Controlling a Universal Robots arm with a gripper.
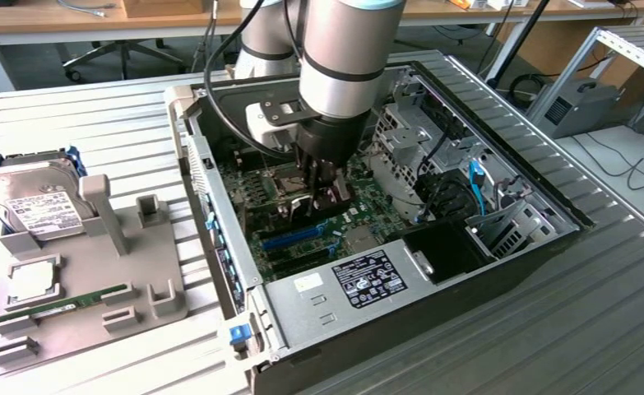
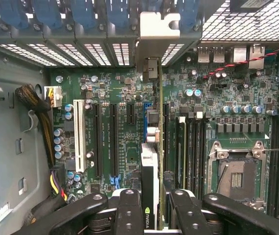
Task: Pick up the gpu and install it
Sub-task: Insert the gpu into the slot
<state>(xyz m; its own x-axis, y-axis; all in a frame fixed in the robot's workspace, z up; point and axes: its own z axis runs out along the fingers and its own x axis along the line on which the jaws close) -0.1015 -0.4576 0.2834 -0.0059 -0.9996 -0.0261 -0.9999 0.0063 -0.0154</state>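
Gripper (image 1: 327, 196) is lowered into the open computer case (image 1: 333, 306), above the motherboard (image 1: 299, 240). In the wrist view the jaws are clamped on the gpu (image 2: 150, 169), with one black finger (image 2: 129, 211) on each flat face of the card. The gpu stands on edge, parallel to the expansion slots, between the black slots beside the white PCI slot (image 2: 79, 134) and the memory slots next to the open CPU socket (image 2: 237, 176). Its silver end bracket (image 2: 159, 29) sits at the rear slot openings of the case. Whether the card's lower edge is seated in a slot cannot be told.

Outside the case, on the exterior view's left, a grey parts holder (image 1: 135, 271) carries a hard drive (image 1: 36, 202) with a white label and a green memory stick (image 1: 64, 306), both well apart from the gripper.
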